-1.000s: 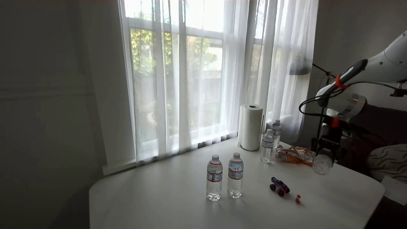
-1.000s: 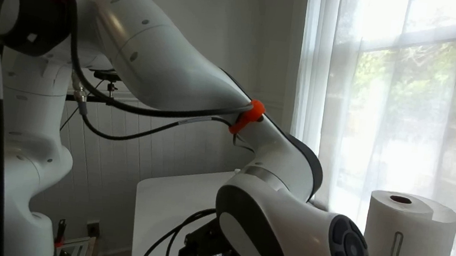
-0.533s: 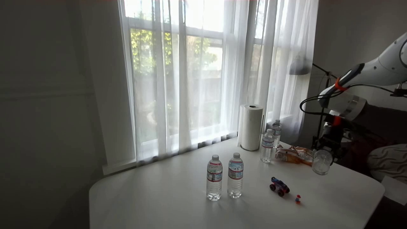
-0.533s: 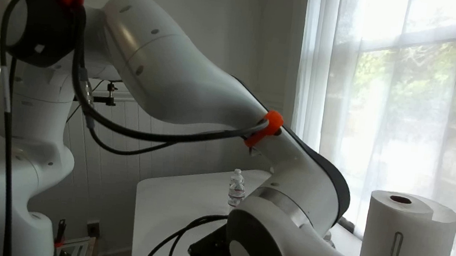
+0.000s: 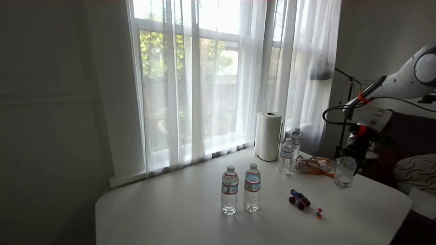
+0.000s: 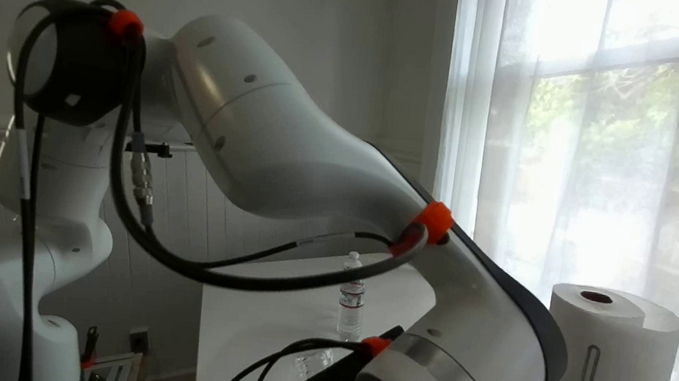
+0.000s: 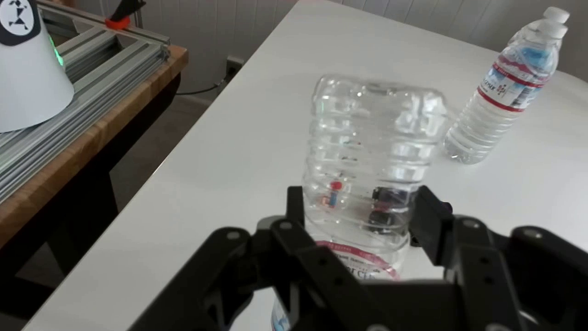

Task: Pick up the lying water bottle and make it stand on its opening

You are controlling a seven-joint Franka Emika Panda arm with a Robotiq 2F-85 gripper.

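The clear water bottle (image 7: pixel 367 138) is between the fingers of my gripper (image 7: pixel 360 211) in the wrist view. Both fingers lie against its sides. Its base is at the far end, and a red-banded label with inverted print shows behind the fingers. Its neck and opening are hidden. In an exterior view the bottle (image 5: pixel 344 172) is near upright with a slight tilt, base up, in front of my gripper. I cannot tell whether its lower end touches the table. In the exterior view from behind the arm, part of the bottle (image 6: pixel 312 363) shows beside the dark gripper.
Two labelled bottles (image 5: pixel 230 190) stand mid-table. Two more bottles (image 5: pixel 286 156) stand by the paper towel roll (image 5: pixel 269 136), beside an orange bag (image 5: pixel 315 165). A toy truck (image 5: pixel 299 199) and a small figure (image 5: pixel 319 213) lie near the held bottle.
The arm has come down and the wrist has turned. The bottle's base faced the camera and now points up, so the bottle is closer to upright. The gripper has kept its hold.
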